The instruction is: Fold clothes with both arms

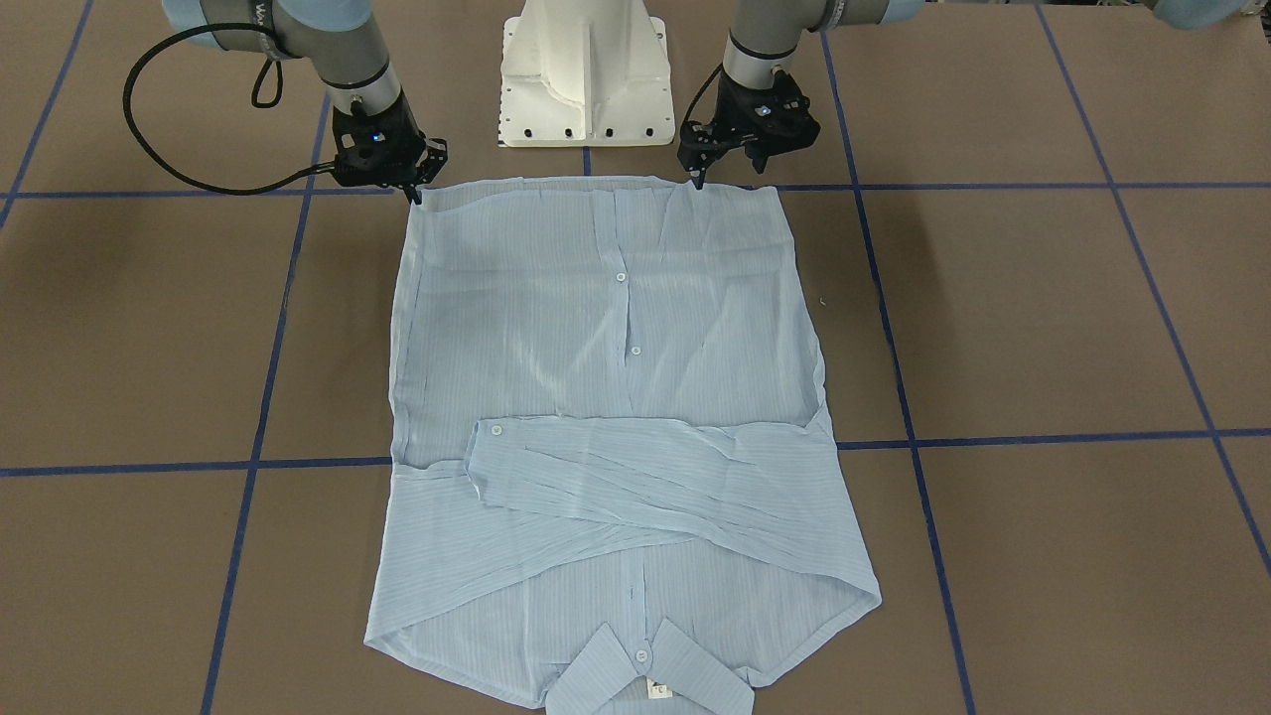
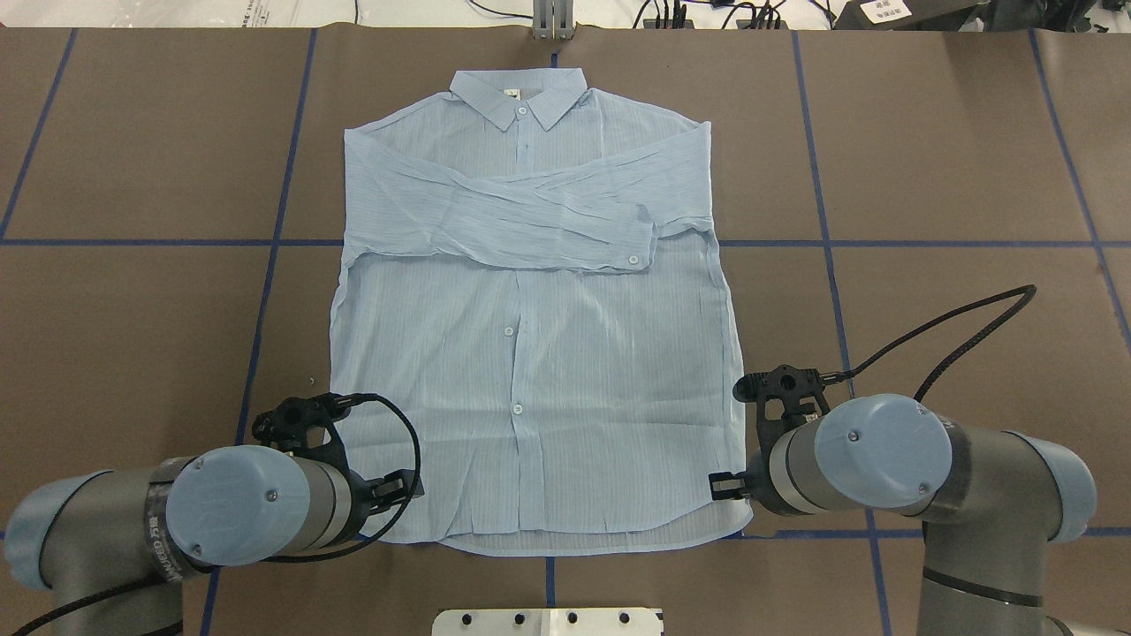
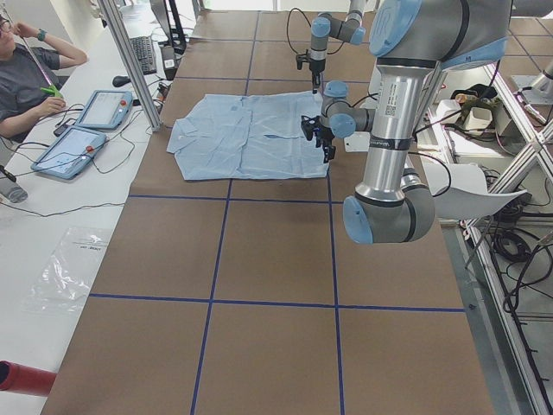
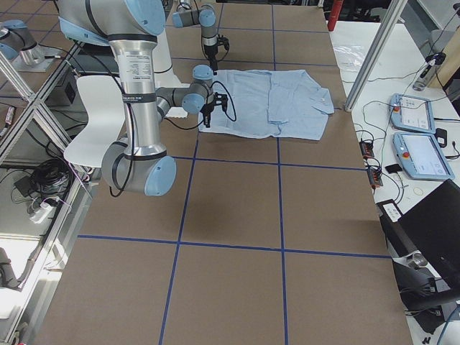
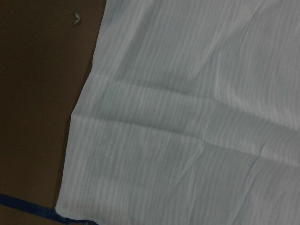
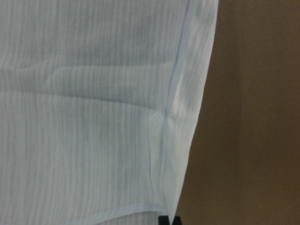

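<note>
Nearest the robot's base, the left gripper and right gripper stood at the hem of the shirt. The left gripper was open; I could not tell whether the right gripper clenched the cloth. The shirt lay flat on the brown table. Farther off, its sleeves crossed the chest, with the collar farthest.

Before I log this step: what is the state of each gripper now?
Left gripper: open, at the shirt hem.
Right gripper: shut, at the hem corner.

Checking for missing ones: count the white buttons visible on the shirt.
4 on the shirt: two placket buttons, a cuff button, a collar button. More may hide under the folded sleeves.
</note>
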You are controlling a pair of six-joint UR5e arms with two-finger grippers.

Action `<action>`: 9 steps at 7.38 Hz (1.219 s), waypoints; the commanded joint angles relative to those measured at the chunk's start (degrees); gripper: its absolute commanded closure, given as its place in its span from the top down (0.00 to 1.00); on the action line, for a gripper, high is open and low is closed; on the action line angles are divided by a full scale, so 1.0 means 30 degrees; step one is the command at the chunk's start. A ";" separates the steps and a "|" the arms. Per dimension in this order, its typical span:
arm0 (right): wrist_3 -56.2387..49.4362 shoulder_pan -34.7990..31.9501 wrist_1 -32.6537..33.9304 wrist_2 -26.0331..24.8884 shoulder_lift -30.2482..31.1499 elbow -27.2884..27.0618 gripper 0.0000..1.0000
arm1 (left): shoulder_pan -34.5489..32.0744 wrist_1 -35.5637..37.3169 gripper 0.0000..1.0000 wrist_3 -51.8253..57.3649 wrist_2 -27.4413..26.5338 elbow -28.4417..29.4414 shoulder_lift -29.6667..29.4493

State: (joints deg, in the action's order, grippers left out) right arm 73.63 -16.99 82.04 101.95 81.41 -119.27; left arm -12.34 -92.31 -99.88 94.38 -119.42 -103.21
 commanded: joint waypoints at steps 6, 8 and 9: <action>-0.0052 0.0009 -0.0071 -0.0029 -0.0008 0.0030 0.00 | 0.0218 -0.1544 0.75 0.0481 -0.0729 0.1547 0.1004; -0.0081 -0.0079 -0.0071 -0.0029 -0.0008 0.0001 0.00 | 0.0160 -0.1515 0.74 0.1007 -0.0583 0.1051 0.0945; -0.0168 -0.0166 -0.0071 -0.0029 -0.0008 0.0001 0.00 | 0.0131 -0.1399 0.74 0.1066 -0.0525 0.0526 0.1032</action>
State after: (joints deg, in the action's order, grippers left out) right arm 73.35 -17.22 81.83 101.87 81.39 -119.25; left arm -11.85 -96.76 -97.11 92.58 -116.29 -100.27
